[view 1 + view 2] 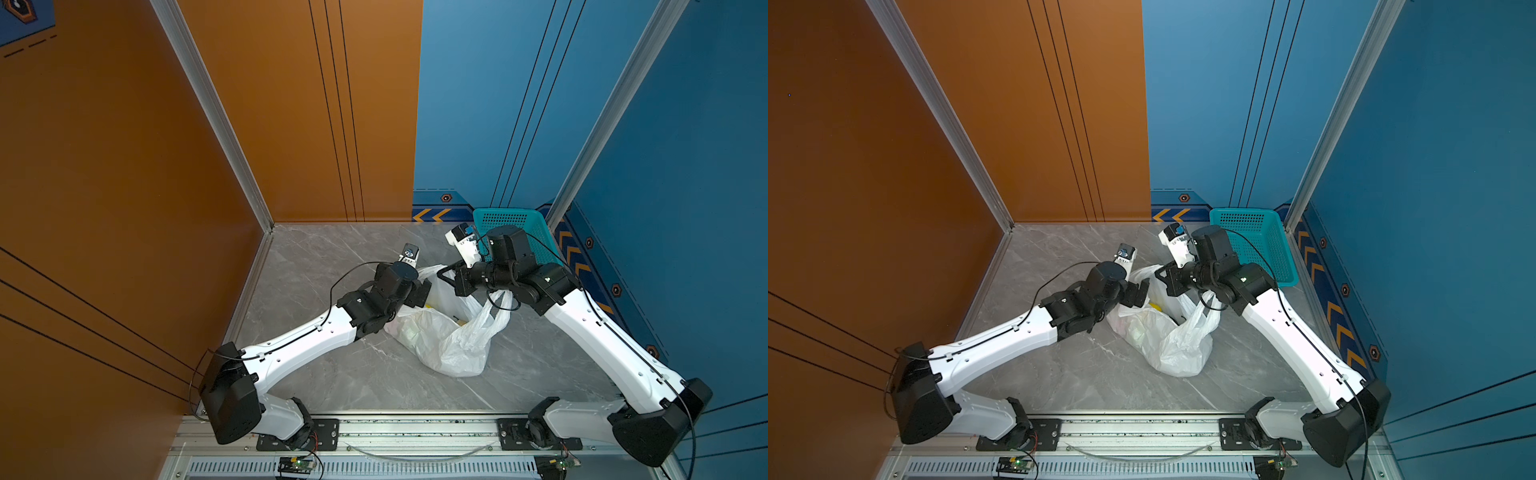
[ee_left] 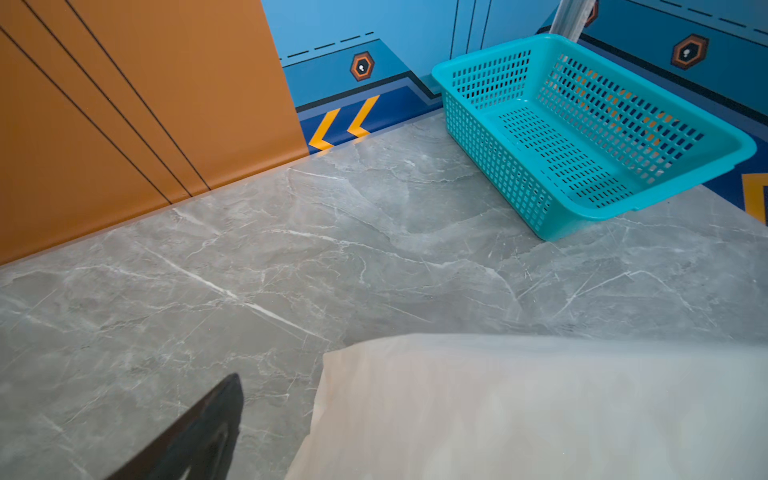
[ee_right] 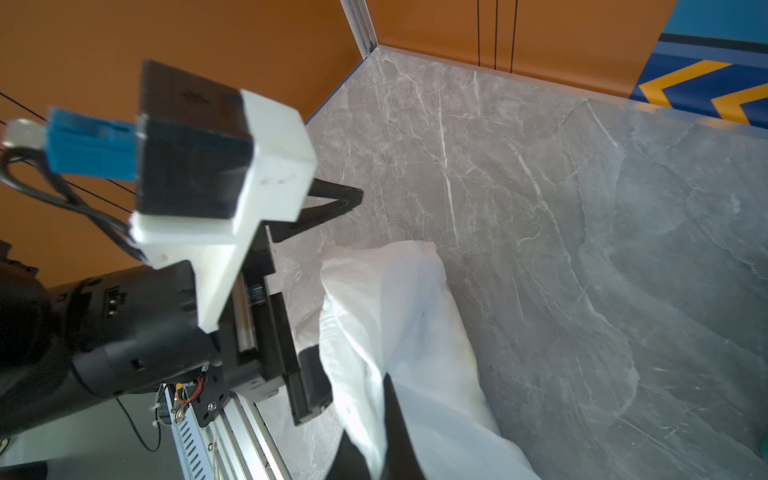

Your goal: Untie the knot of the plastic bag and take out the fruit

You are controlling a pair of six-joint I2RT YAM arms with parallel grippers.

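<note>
"Where is the plastic bag [image 1: 449,345]?"

"Crumpled on the table [image 1: 332,374], near the teal basket [image 2: 494,166], on the side toward the arm bases. A bit of yellow fruit [image 1: 1156,306] shows inside its mouth."

"And the right end effector [image 3: 374,419]?"

"Closed, pinching a fold of the bag's white film on the side nearer the basket."

"The other arm?"

"The left end effector [image 3: 338,299] stands wide open at the bag's edge farther from the basket, one finger just beside the film."
</note>
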